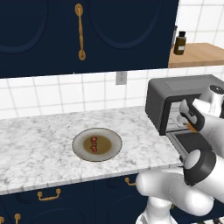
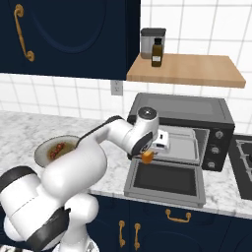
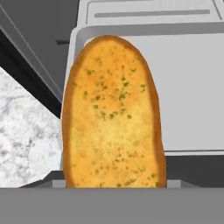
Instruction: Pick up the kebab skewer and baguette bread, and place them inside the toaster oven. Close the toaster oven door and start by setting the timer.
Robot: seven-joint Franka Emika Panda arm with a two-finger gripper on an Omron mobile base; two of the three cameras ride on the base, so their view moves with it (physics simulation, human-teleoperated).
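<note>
Bread sits clamped in the gripper at the oven mouth, above the open door. Released early, it could drop onto the door. Skewer waits on the plate at 9 o'clock.

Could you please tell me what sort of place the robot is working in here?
A rendered home kitchen, most likely: a marble counter under navy cabinets, a white tiled wall, and a toaster oven standing open on the counter.

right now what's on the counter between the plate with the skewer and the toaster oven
Nothing: in the left base view, bare marble counter runs from the plate, which holds the kebab skewer, to the toaster oven.
</note>
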